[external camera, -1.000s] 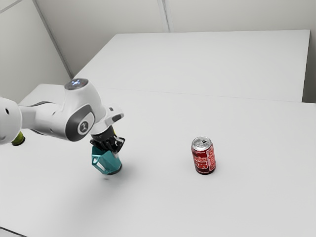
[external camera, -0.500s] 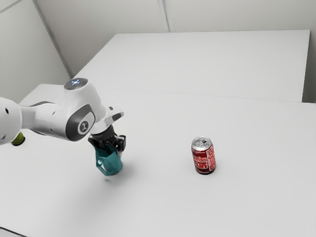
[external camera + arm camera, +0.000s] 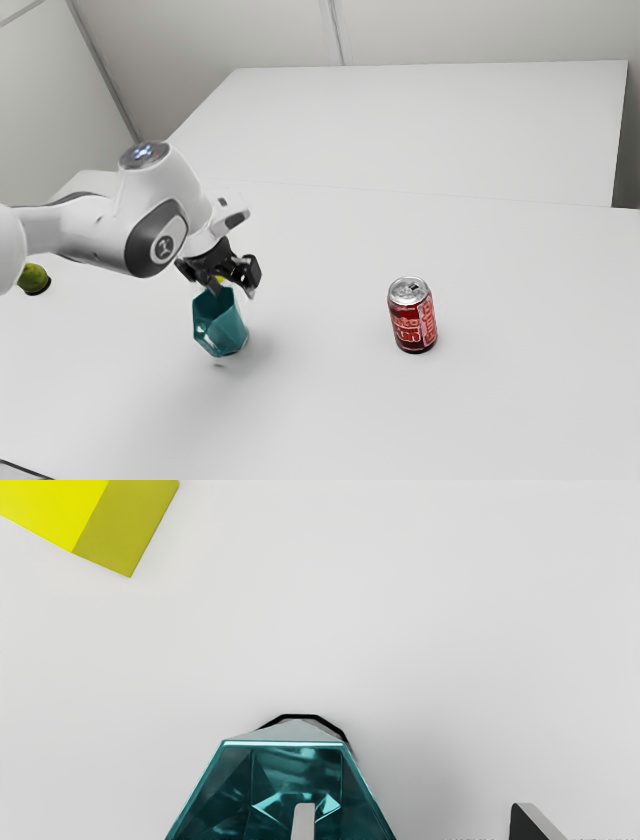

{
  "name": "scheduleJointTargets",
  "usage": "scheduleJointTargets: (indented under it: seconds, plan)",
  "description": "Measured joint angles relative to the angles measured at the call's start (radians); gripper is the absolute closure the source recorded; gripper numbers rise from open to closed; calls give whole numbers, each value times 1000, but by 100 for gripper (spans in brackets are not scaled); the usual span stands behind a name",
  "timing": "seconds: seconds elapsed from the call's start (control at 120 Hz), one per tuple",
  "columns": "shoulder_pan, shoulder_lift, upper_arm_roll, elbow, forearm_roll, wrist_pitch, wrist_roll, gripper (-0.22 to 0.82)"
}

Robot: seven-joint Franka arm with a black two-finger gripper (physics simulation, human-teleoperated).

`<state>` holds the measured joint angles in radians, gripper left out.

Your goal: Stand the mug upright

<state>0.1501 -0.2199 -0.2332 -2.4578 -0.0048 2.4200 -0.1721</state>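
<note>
Gripper (image 3: 232, 288): open, with the two fingers (image 3: 303, 822) standing well apart; gripping nothing. In the exterior view, hangs just over the mug, tilted, at the end of the arm (image 3: 160, 220).
One fingertip: in the wrist view, overlaps the mug's open mouth; cannot tell from this whether touching or only above.
Other fingertip: off to one side of the mug, in front of bare table, apart from the teal wall.
Mug (image 3: 222, 328): teal, faceted, with a dark edge at the base. Sits on the table below the gripper, nearer to the exterior view's left than the can.
Mug's pose: mouth turned up toward the gripper, with the inside open to sight in the wrist view. Cannot tell whether fully upright or slightly leaning.
Can (image 3: 412, 316): red with a silver top. Stands upright, well apart from the mug, toward the exterior view's right.
Yellow block (image 3: 95, 517): lies on the table beyond the mug's base as seen from the gripper, apart from both; partly cut off by the picture's edge.
Green thing (image 3: 33, 278): yellowish, dark at the bottom. Rests near the exterior view's left edge, beside the arm's outline.
Table (image 3: 480, 410): white, smooth, faintly shadowed around the mug.
</note>
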Motion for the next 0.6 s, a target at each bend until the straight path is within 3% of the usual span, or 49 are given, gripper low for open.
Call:
scheduleJointTargets:
  seconds: [0.308, 0.6]
  plan:
    - [-16, -53, 0, 36, -12, -53, 4, 10]
    - [-16, 18, 0, 357, -34, -381, 3, 4]
